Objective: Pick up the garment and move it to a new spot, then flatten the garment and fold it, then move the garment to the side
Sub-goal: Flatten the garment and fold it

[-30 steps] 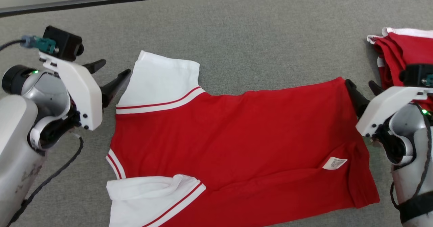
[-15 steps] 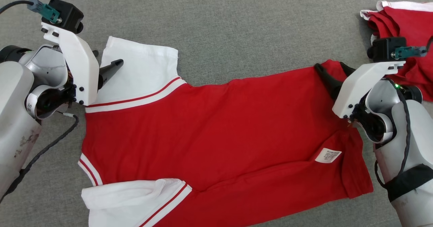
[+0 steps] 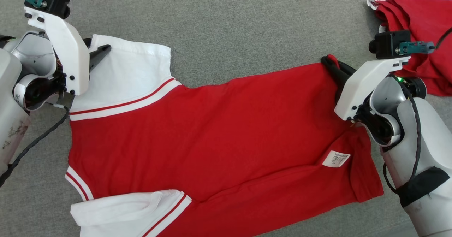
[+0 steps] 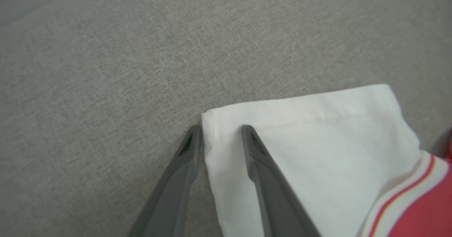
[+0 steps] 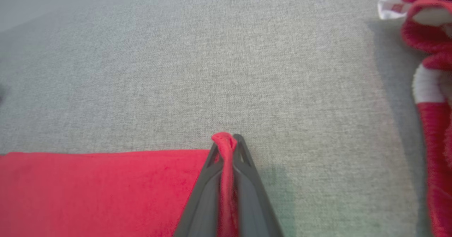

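Left gripper point(image 4: 221, 128) at far left, fingers parted; right gripper point(image 5: 227, 140) at right, fingers pinched on garment point(image 3: 212, 131)

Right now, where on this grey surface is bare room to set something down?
Bare grey surface runs beyond the garment, between its white sleeve and the red pile. The near side is crowded: the garment covers it.

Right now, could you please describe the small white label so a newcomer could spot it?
Find the red shirt spread on the grey surface. Near its right end lies the label: a tiny printed white rectangle, unlike the large white sleeves at the left end.
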{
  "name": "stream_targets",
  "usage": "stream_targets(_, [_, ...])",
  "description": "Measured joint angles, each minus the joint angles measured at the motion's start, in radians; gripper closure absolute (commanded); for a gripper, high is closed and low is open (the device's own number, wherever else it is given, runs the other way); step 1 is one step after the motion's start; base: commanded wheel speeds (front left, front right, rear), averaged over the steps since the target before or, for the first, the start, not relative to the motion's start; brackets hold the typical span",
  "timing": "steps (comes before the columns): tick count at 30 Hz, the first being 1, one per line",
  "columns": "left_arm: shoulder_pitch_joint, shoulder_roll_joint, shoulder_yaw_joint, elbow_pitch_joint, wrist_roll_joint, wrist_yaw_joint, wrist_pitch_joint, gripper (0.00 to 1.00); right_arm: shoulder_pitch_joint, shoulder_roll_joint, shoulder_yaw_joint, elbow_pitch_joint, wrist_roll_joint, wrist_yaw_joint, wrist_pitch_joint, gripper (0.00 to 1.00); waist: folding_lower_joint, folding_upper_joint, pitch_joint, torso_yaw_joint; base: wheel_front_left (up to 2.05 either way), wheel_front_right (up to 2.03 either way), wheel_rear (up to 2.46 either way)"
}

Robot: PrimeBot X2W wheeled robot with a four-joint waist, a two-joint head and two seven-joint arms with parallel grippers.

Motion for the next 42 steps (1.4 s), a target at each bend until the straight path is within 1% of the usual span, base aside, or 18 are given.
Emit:
stream_targets(4, [-0.003, 0.001, -0.034, 0.008, -0.023, 0.000, -0.027, 1.00, 0.001, -0.003, -0.007, 0.025, 0.004, 0.000, -0.044, 1.00, 0.0000, 0.0000, -0.019, 0.003, 0.00, 0.00, 0.00])
stream_targets(9, [-0.003, 0.016, -0.053, 0.029, -0.050, 0.000, -0.081, 1.00, 0.014, 0.000, -0.066, 0.076, -0.014, 0.000, -0.126, 1.00, 0.0000, 0.0000, -0.064, 0.014, 0.00, 0.00, 0.00])
stream_targets(13, [0.000, 0.032, -0.074, 0.042, -0.074, -0.001, -0.103, 1.00, 0.037, 0.007, -0.092, 0.112, -0.032, 0.000, -0.159, 1.00, 0.0000, 0.0000, -0.106, 0.028, 0.00, 0.00, 0.00])
stream_targets(17, [0.018, 0.032, -0.089, 0.035, -0.112, -0.001, -0.120, 1.00, 0.056, 0.009, -0.098, 0.133, -0.040, 0.000, -0.185, 1.00, 0.0000, 0.0000, -0.149, 0.042, 0.00, 0.00, 0.00])
stream_targets(20, [0.038, 0.036, -0.111, 0.009, -0.146, -0.001, -0.115, 1.00, 0.075, 0.006, -0.077, 0.137, -0.037, 0.000, -0.186, 1.00, 0.0000, 0.0000, -0.186, 0.052, 0.00, 0.00, 0.00])
stream_targets(22, [0.054, 0.043, -0.132, -0.018, -0.170, -0.001, -0.089, 1.00, 0.091, -0.002, -0.057, 0.138, -0.032, 0.000, -0.177, 1.00, 0.0000, 0.0000, -0.214, 0.058, 0.00, 0.00, 0.00])
stream_targets(28, [0.098, 0.086, -0.195, -0.097, -0.240, -0.001, 0.018, 1.00, 0.143, -0.063, -0.024, 0.157, -0.026, 0.000, -0.151, 1.00, 0.0000, 0.0000, -0.302, 0.079, 0.00, 0.00, 0.00])
stream_targets(32, [0.145, 0.108, -0.222, -0.164, -0.319, -0.001, 0.109, 1.00, 0.175, -0.089, -0.010, 0.169, -0.008, 0.000, -0.129, 1.00, 0.0000, 0.0000, -0.356, 0.097, 0.00, 0.00, 0.00])
stream_targets(37, [0.188, 0.151, -0.256, -0.249, -0.387, 0.000, 0.226, 1.00, 0.210, -0.123, 0.020, 0.170, 0.015, 0.000, -0.108, 1.00, 0.0000, 0.0001, -0.405, 0.122, 0.00, 0.00, 0.00])
stream_targets(39, [0.200, 0.160, -0.260, -0.286, -0.409, 0.010, 0.253, 1.00, 0.212, -0.136, 0.036, 0.171, 0.023, 0.000, -0.100, 1.00, 0.0000, 0.0000, -0.414, 0.132, 0.00, 0.00, 0.00])
stream_targets(41, [0.209, 0.165, -0.263, -0.320, -0.430, 0.028, 0.279, 1.00, 0.212, -0.140, 0.048, 0.173, 0.034, 0.000, -0.100, 1.00, 0.0000, 0.0000, -0.418, 0.140, 0.00, 0.00, 0.00])
stream_targets(42, [0.209, 0.165, -0.263, -0.320, -0.430, 0.028, 0.279, 1.00, 0.212, -0.140, 0.048, 0.173, 0.034, 0.000, -0.100, 1.00, 0.0000, 0.0000, -0.418, 0.140, 0.00, 0.00, 0.00])
